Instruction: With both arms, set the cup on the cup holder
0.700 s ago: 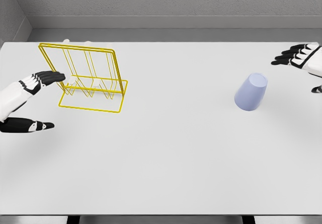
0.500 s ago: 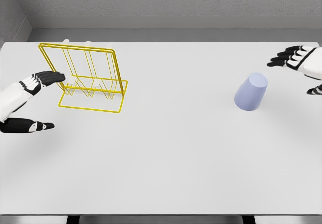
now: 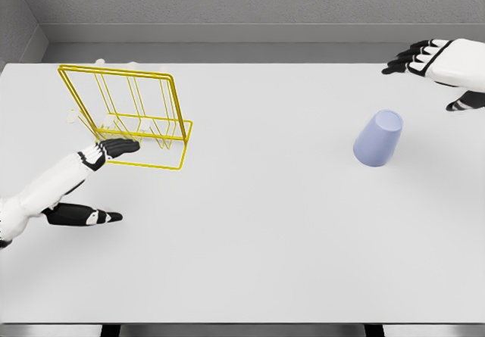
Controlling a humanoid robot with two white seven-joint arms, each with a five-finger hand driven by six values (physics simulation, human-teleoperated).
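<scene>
A pale blue cup stands upside down on the white counter, right of the middle and well apart from the yellow wire cup holder at the far left. The left hand hovers just in front of the holder's base, fingers spread and holding nothing. The right hand hangs above and beyond the cup, fingers extended, clear of it.
</scene>
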